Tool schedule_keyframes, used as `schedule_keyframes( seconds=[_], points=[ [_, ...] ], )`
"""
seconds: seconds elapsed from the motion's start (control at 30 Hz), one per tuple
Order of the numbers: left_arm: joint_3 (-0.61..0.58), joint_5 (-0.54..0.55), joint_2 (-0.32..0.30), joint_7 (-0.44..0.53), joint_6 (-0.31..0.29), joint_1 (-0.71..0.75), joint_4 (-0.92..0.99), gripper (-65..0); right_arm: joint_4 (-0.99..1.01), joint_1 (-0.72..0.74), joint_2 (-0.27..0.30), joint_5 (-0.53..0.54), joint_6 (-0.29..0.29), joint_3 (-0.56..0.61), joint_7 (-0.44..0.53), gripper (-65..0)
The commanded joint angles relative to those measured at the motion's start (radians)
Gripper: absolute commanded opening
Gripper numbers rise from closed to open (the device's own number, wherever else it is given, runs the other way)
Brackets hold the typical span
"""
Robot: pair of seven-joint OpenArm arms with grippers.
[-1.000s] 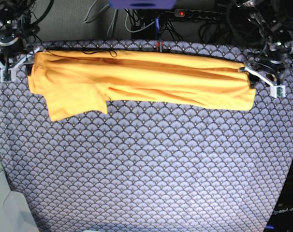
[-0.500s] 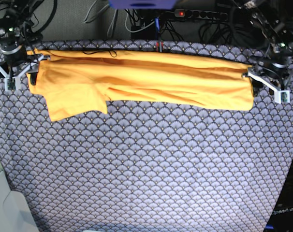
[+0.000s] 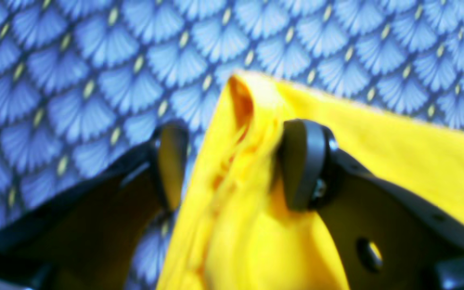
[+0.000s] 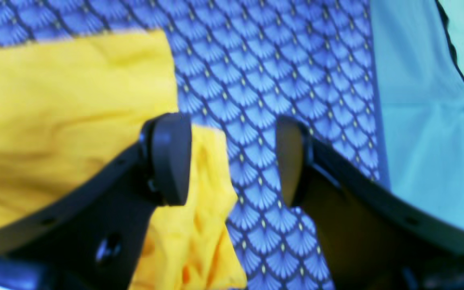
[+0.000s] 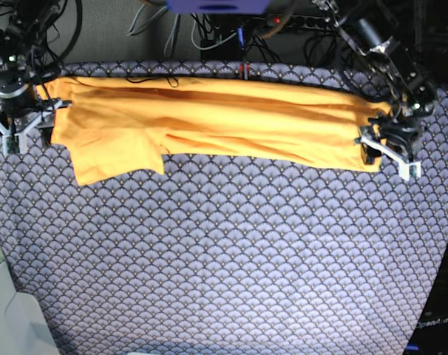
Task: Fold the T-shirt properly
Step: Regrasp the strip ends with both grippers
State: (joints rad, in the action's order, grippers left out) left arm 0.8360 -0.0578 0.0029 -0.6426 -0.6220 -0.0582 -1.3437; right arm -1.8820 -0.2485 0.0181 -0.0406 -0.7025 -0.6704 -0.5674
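The yellow-orange T-shirt (image 5: pixel 209 122) lies as a long folded band across the far part of the table, with one sleeve (image 5: pixel 113 159) sticking out toward me at its left. My left gripper (image 5: pixel 387 151) is at the band's right end. In the left wrist view it (image 3: pixel 236 165) stands open around a bunched edge of the T-shirt (image 3: pixel 377 145); one pad touches the cloth and the other stands clear. My right gripper (image 5: pixel 17 127) is at the band's left end, open (image 4: pixel 232 161), with one pad above a corner of the T-shirt (image 4: pixel 54 100).
A blue-grey scallop-patterned cloth (image 5: pixel 224 259) covers the table. Cables and a power strip (image 5: pixel 298 22) run behind the far edge. A thin black cable (image 5: pixel 150 78) lies by the shirt's far edge. A pale surface (image 4: pixel 417 100) borders the cloth beside the right gripper.
Both grippers have come down toward me at the shirt's ends. The left one also moved inward, and the shirt's right end now sits a little further in.
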Motion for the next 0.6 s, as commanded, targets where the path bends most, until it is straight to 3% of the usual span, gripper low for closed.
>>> schedule_keyframes(
  seconds=[0.0,0.2,0.37,0.57],
  points=[
    [-0.001,-0.01,-0.002,0.023,-0.002,-0.016,0.01,-29.1,-0.014,0.008,0.009,0.014,0.004,0.021,-0.004,-31.0],
    [-0.036,-0.058,-0.007,0.096,0.003,-0.021,0.096,-29.1,0.023,0.064,0.049,0.014,0.004,0.166,-0.099,-31.0],
    [-0.03,-0.06,-0.024,0.097,0.003,-0.015,0.111,-29.1,0.183,0.205,0.116,0.012,0.004,0.192,-0.165,-31.0],
    [-0.03,-0.06,-0.031,0.094,0.003,-0.013,0.109,-29.1,0.338,0.298,0.176,0.012,0.004,0.194,-0.161,-31.0]
  ],
)
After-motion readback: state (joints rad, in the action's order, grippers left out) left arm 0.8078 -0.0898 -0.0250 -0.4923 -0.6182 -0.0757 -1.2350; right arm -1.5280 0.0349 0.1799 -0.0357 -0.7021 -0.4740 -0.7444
